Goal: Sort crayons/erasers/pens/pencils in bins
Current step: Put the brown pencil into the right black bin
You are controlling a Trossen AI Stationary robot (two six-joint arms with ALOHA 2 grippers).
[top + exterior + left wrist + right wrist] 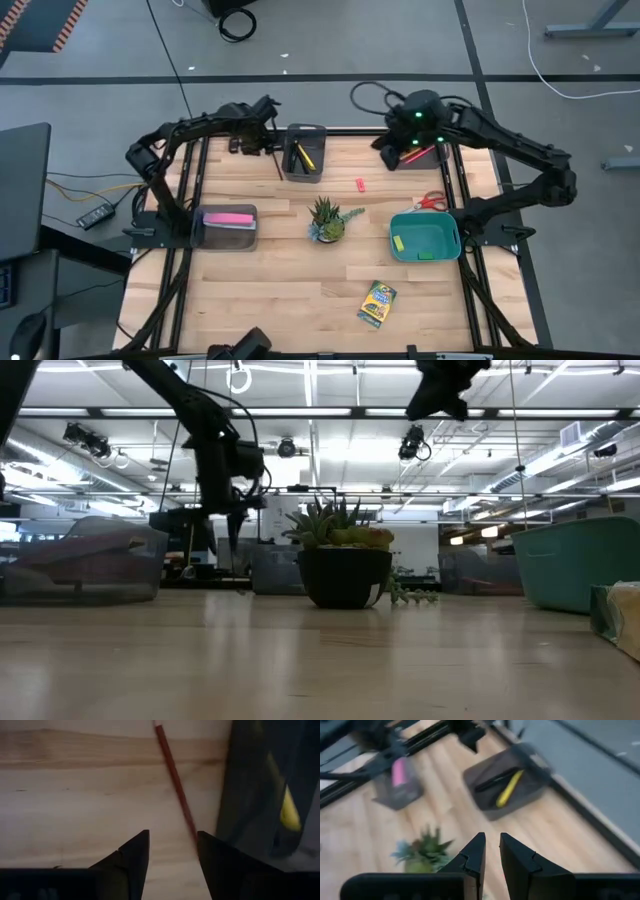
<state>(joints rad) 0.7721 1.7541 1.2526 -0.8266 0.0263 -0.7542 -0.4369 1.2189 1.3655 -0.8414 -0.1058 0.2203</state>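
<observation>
I see L gripper (170, 851) w/ fingers apart over red pencil (175, 782) on table, beside dark pen bin (304, 152). R gripper (492, 851) raised, fingers narrowly apart, holding nothing.

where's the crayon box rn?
High view: the crayon box lies flat on the table near its front edge, right of centre, below the teal bin and away from both arms.
</observation>
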